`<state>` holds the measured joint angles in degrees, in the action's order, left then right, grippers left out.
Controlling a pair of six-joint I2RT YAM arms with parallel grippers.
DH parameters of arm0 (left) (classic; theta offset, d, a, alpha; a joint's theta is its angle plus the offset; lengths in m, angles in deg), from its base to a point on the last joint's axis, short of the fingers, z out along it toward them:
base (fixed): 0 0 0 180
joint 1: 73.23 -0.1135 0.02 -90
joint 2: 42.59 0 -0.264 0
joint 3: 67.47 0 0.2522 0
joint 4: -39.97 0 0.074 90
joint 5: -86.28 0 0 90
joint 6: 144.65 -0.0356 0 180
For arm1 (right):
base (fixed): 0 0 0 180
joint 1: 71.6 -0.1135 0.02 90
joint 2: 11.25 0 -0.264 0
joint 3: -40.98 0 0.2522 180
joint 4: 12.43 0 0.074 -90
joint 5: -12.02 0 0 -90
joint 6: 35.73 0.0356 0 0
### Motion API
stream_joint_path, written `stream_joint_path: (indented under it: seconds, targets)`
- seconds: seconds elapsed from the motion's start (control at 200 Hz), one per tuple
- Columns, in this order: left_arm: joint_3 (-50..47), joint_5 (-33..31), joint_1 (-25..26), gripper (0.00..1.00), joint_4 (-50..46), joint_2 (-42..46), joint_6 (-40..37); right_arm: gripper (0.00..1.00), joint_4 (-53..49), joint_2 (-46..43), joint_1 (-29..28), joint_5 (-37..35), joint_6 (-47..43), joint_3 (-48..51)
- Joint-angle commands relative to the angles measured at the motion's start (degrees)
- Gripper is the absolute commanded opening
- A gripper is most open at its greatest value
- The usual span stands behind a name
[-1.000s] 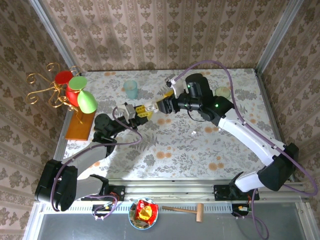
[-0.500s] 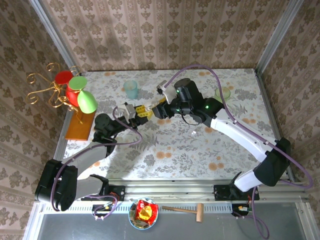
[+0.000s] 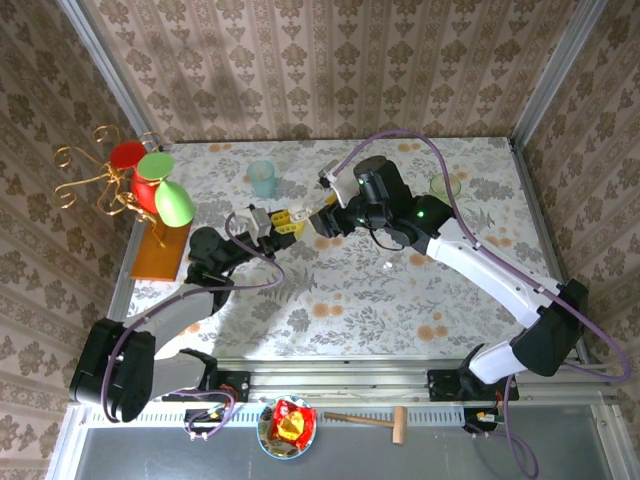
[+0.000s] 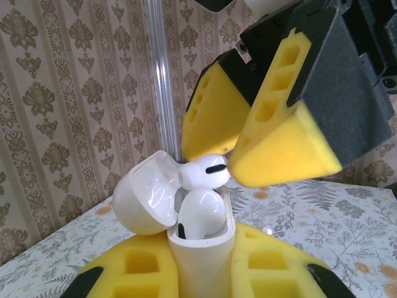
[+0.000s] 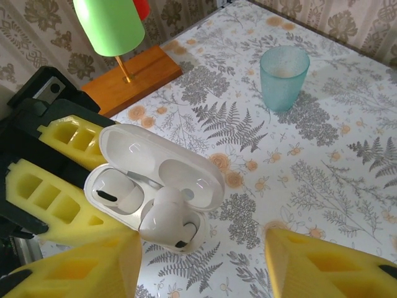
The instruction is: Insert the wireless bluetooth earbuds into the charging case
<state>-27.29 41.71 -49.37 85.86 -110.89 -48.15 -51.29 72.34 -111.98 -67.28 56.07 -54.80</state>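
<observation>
My left gripper is shut on the white charging case, holding it upright with its lid swung open. One white earbud sits in its slot. A second earbud lies tilted on the other slot, sticking out above the rim and touching one yellow finger of my right gripper. My right gripper hovers just over the case, open, its pads spread wide on either side.
A teal cup stands at the back. A wire stand with red and green cones on a wooden base is at the left. A pale green cup is at the right, and a tiny whitish piece lies mid-table.
My right arm has lowered its gripper a little at the case held by the left gripper. The left arm has stayed still.
</observation>
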Motion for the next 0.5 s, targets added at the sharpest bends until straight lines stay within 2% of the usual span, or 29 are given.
stream_joint_path:
  seconds: [0.0,0.15,0.31,0.495]
  targets:
    - [1.5,0.3,-0.4,0.00,2.3,0.4,0.2,0.59,1.3,-3.0,0.3,1.8,0.7,0.6]
    - [1.4,0.2,-0.4,0.00,2.5,0.1,0.1,0.59,4.6,-3.4,0.3,4.7,3.8,1.3]
    - [1.4,0.2,-0.4,0.00,2.7,0.0,0.1,0.55,3.4,-1.3,0.0,5.1,5.4,-1.1]
    - [1.6,0.2,-0.4,0.00,2.6,-0.3,0.0,0.34,2.9,0.5,-0.5,4.2,5.4,-2.0]
